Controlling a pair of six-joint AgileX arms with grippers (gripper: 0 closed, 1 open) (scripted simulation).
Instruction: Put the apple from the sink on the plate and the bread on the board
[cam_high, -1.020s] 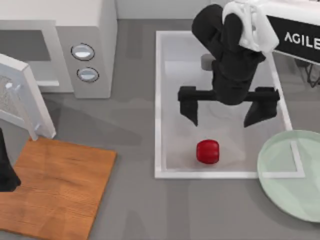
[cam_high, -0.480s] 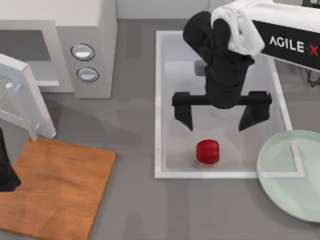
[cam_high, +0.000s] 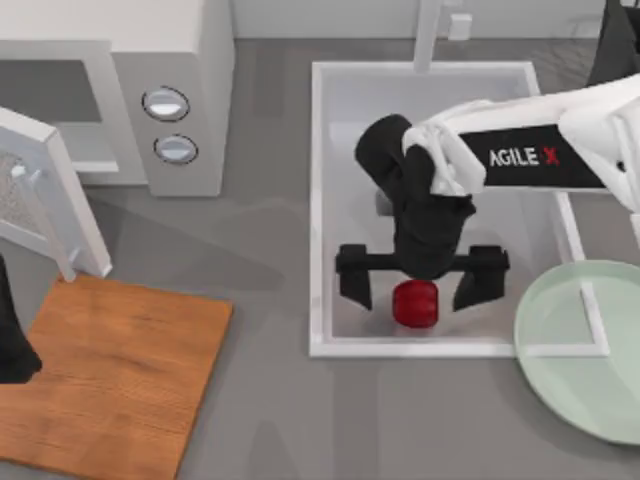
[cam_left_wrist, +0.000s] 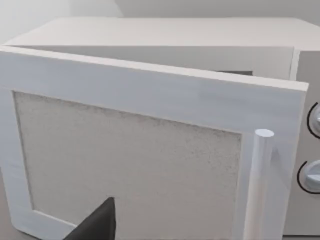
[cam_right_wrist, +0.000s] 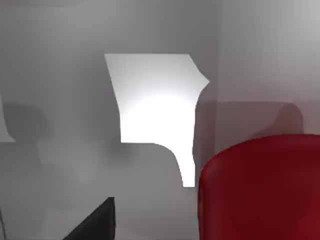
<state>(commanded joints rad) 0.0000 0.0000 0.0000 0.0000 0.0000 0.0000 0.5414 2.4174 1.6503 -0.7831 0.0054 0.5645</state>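
Grey surface (cam_high: 270, 400) under you: at far left your left claw (cam_high: 12, 345) sits parked by the board (cam_high: 110, 375), its fingers impossible to read. Next comes the microwave (cam_high: 150, 90), door swung open. Over in the sink (cam_high: 318, 200), your right claw (cam_high: 418, 285) hangs spread wide, straddling the apple (cam_high: 415, 304). Farthest right, the plate (cam_high: 585, 350) overlaps the sink's corner.

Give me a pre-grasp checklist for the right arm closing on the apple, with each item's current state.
1. Right pincer open: ok.
2. Fingers either side of the apple: ok in the top view.
3. Pincer low enough to grip: cannot tell.
4. Apple inside the sink, near its front rim: ok.
5. Plate bare for the drop: ok.
6. Left arm parked by the board, out of the way: ok.
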